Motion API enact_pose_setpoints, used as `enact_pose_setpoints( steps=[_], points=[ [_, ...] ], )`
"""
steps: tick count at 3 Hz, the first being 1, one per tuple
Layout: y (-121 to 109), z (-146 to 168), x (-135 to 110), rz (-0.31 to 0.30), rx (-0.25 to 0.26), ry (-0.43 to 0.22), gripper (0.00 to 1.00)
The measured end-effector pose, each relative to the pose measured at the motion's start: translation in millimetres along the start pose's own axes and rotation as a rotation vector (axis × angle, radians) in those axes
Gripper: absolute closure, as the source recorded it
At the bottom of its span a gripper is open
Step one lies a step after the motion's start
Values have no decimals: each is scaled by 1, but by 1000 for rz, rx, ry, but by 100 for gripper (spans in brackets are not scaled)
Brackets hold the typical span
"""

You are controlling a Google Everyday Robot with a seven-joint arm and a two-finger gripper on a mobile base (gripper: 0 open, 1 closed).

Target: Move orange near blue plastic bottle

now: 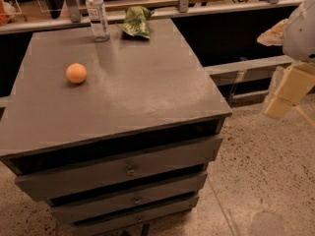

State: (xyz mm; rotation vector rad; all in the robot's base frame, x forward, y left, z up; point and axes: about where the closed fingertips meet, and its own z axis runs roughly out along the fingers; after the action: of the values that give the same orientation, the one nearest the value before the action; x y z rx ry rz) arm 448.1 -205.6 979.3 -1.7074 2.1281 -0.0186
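- Orange [76, 73]: it lies on the cabinet top, on the side far from the gripper. Most of the top's width lies between the two, and nothing touches the fruit.
- Floor [266, 171]: pale and speckled, it spreads under the gripper and around the cabinet's foot.
- Cabinet [147, 87]: grey, with a flat bare-looking top and three drawers [129, 171] down its front, each with a small knob. Its near right corner is the part closest to the gripper, though still apart from it.
- Arm [301, 28]: a white rounded shell at the view's right edge, just above the gripper.
- Gripper [288, 90]: a pale beige, blocky piece at the right edge, off the cabinet and over the floor. It hangs beside the cabinet's right side and touches none of the things on top. Whether it is wide or narrow cannot be made out from here.
- Bag [136, 22]: green and crumpled, it lies at the back edge of the top. Of the three small things it is the nearest to the gripper, yet well apart from it.
- Bottle [97, 14]: clear, with a white-and-blue label and a pale cap. It stands upright at the back edge, just beside the bag on the side away from the gripper, not touching it.
- The orange sits forward of the bottle and well apart from it, a little farther still from the gripper.
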Motion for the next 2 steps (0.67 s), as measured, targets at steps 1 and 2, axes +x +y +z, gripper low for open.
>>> enact_pose_setpoints(
  steps=[1,2],
  points=[
    [-10,27,-29,-74,-24,-164,0],
    [-16,60,-53,-103,-43,-255,0]
  ],
)
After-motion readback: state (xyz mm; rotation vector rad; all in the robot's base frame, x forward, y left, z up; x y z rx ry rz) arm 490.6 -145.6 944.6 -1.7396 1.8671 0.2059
